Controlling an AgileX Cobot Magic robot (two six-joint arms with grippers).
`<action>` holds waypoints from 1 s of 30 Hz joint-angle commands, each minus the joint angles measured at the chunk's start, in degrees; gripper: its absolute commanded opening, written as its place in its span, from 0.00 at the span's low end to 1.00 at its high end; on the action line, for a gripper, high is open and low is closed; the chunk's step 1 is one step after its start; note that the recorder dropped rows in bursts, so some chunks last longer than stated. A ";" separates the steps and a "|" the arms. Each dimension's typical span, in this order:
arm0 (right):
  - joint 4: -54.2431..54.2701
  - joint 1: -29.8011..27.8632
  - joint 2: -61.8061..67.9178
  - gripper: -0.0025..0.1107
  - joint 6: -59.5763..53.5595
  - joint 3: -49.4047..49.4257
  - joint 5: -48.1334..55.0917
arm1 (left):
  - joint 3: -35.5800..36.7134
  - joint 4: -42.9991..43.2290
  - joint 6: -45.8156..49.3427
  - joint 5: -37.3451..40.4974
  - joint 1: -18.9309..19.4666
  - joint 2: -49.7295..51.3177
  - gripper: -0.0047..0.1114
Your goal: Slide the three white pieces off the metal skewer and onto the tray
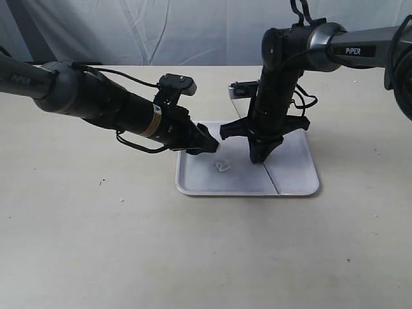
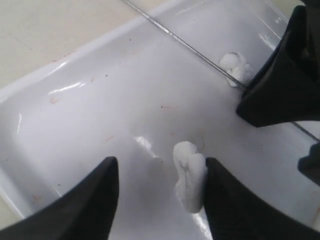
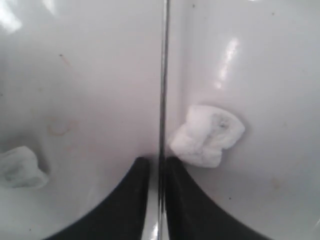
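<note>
The white tray (image 1: pixel 296 183) lies on the table with the metal skewer (image 1: pixel 271 180) running across it. My right gripper (image 1: pixel 261 159) points down onto the tray. Its jaws are slightly open around the skewer (image 3: pixel 162 95), with a thin gap on one side of the rod. One white piece (image 3: pixel 207 135) lies on the tray right beside the skewer, off the rod. My left gripper (image 1: pixel 212 147) hovers low over the tray's left part, jaws half open. A second white piece (image 2: pixel 190 175) lies between its fingers, against one finger (image 2: pixel 235 200). That piece (image 1: pixel 223 165) also shows in the exterior view.
The beige table (image 1: pixel 96 225) spreads wide around the tray. A small grey and black camera mount on the right arm shows just above the tray's far edge, near the arm's cables (image 1: pixel 302 100). A white curtain (image 1: pixel 161 32) closes the back.
</note>
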 commanded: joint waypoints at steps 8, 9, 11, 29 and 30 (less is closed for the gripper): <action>-2.78 -0.28 0.33 0.40 1.06 0.61 0.57 | -0.25 -0.31 -1.70 -1.70 0.22 0.22 0.46; -4.34 -0.28 -0.37 0.40 1.72 0.61 0.69 | -0.25 -0.31 -2.09 -2.38 0.44 0.22 0.46; -7.14 -0.28 -1.97 0.40 2.41 0.61 1.19 | -0.25 -0.31 -2.91 -4.16 1.41 0.22 0.46; 1.68 -0.18 -9.43 0.40 1.90 0.61 1.09 | -1.36 -13.50 -3.51 -26.05 7.01 3.10 0.46; 2.16 -0.18 -9.53 0.40 1.74 0.61 1.00 | -1.51 -13.50 -4.21 -26.15 7.01 3.34 0.46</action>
